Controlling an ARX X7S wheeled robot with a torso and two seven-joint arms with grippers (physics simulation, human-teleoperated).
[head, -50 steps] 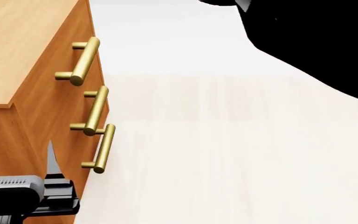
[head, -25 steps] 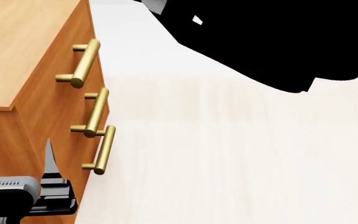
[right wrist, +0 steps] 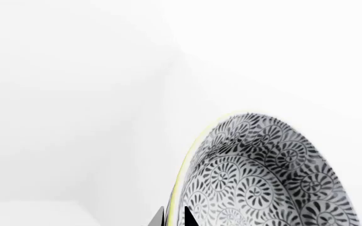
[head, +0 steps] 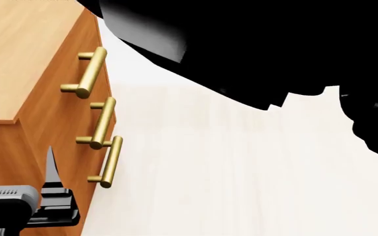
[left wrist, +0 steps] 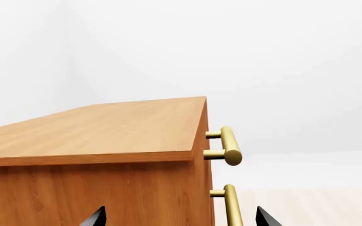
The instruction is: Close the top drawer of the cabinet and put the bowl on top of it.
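— What's on your screens apart from the job itself?

— Mostly floor (head: 196, 167). From the head camera I see pale planks with faint grain running away from me, and a whiter band (head: 128, 66) at their far end.

— And on the wrist cameras?

— On the left one I get a plain white wall (left wrist: 168, 47) with a strip of the same pale floor low down. On the right one I see only white wall, with a soft shaded corner.

patterned bowl (right wrist: 263, 179), rim pinched between fingers (right wrist: 190, 217)
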